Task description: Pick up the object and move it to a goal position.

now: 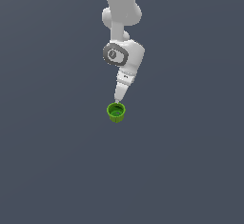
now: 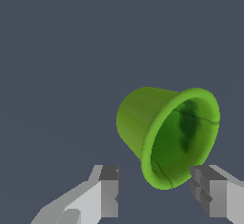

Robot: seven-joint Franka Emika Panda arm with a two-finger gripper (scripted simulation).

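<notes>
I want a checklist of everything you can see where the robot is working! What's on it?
Surface: plain dark grey-blue floor, unmarked.
Job's things: one small bright green tapered cup with a darker inside, open mouth visible; in the wrist view it sits ahead of the jaws, not between them.
Clutter: nothing seen.
Grippers: white and grey gripper with jaws open, holding nothing; in the exterior view its tip is just above the cup.
Cables: nothing seen.
Surroundings: white robot arm reaching down; no goal marker seen.
</notes>
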